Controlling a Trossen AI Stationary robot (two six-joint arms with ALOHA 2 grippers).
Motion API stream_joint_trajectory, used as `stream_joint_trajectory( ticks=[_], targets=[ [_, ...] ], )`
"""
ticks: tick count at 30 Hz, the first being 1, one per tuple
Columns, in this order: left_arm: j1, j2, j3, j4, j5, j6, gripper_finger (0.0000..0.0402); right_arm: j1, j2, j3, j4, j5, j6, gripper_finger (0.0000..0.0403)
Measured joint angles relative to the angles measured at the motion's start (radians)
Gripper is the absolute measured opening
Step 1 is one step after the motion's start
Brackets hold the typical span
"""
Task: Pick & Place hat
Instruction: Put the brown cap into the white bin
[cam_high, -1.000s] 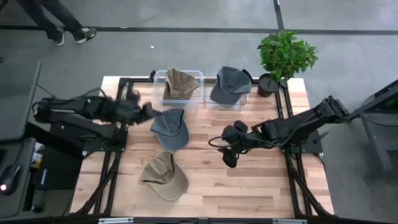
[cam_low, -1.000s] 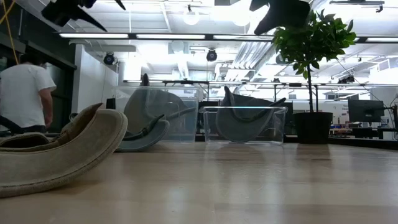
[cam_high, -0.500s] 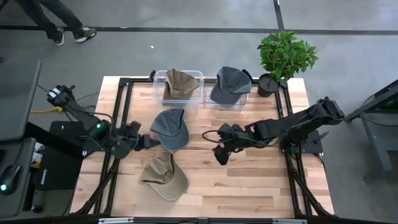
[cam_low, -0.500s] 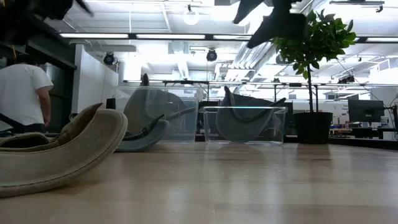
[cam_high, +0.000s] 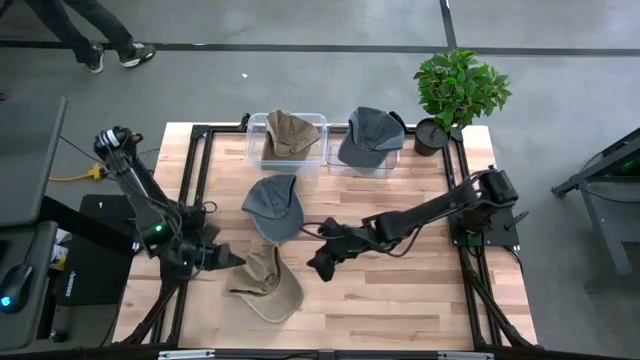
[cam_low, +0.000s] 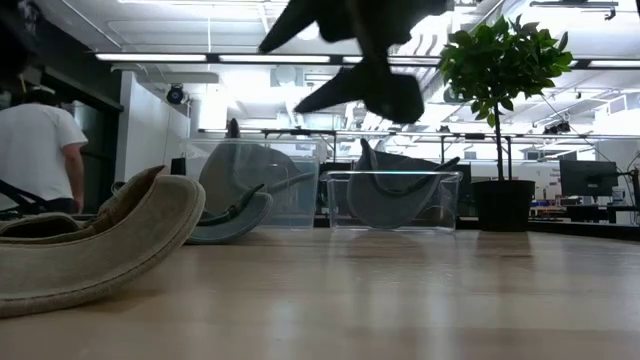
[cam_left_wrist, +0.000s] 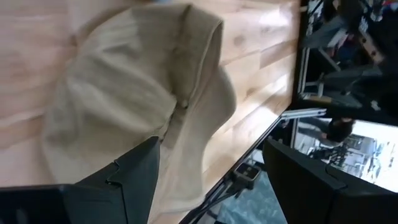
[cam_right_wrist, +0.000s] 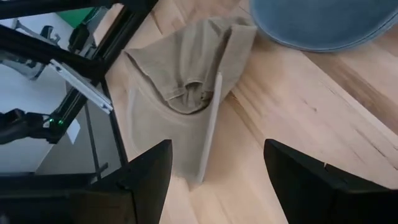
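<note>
Wooden table (cam_high: 400, 290), tan hat (cam_high: 264, 284) between open left pincer (cam_high: 222, 258), right pincer (cam_high: 322, 262)

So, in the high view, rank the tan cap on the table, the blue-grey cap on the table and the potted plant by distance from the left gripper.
1. Tan cap, beside the left gripper.
2. Blue-grey cap, mid-table.
3. Potted plant, far right corner.

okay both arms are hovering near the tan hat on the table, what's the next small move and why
Probably lower the left gripper onto the tan hat and close on its near edge. Its fingers are open and empty, right beside the hat, which lies loose on the table. The right gripper, also open, hovers on the hat's other side, a little farther off.
</note>
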Motion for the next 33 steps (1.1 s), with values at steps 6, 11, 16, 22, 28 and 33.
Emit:
stream_joint_trajectory(
  ticks=[6, 11, 16, 22, 28, 33],
  targets=[
    [-0.025, 0.047, 0.000, -0.001, 0.003, -0.045, 0.0263, -0.007, 0.043, 0.000, 0.051, -0.004, 0.004, 0.0248],
    [-0.024, 0.076, 0.000, 0.004, 0.024, -0.054, 0.0263, -0.007, 0.045, 0.000, 0.063, 0.013, 0.002, 0.0248],
    [-0.024, 0.094, 0.000, 0.005, 0.027, -0.062, 0.0263, -0.007, 0.045, 0.000, 0.079, 0.015, 0.025, 0.0248],
    [-0.024, 0.098, 0.000, -0.013, 0.031, -0.052, 0.0263, -0.021, 0.052, 0.000, 0.088, 0.013, -0.005, 0.0248],
    [-0.024, 0.097, 0.000, -0.077, 0.166, -0.127, 0.0263, -0.032, 0.052, 0.000, 0.048, -0.013, -0.027, 0.0248],
    [-0.023, 0.097, 0.000, -0.132, 0.332, -0.266, 0.0263, -0.032, 0.052, 0.000, -0.019, -0.036, -0.027, 0.0248]
  ],
)
